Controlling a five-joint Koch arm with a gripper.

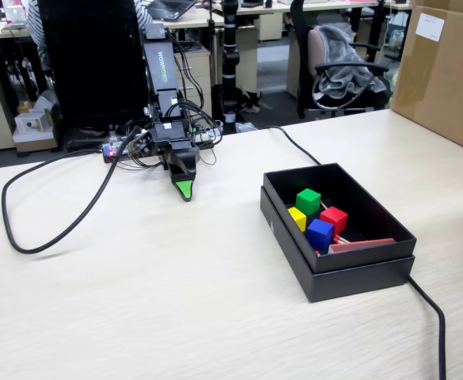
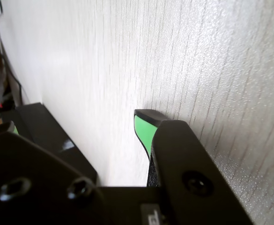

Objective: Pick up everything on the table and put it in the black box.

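Cubes, four small glossy ones, red (image 1: 334,218), green (image 1: 308,200), blue (image 1: 320,233) and yellow (image 1: 297,218), lie in your matte black cardboard box (image 1: 358,273), right of the gripper (image 1: 184,191). Its jaws are open. White arm lettering is unreadable.

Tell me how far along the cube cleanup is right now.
It looks finished. The green cube, yellow cube, red cube and blue cube all sit inside the black box. The gripper holds nothing and points down at the bare table. No cubes visible outside.
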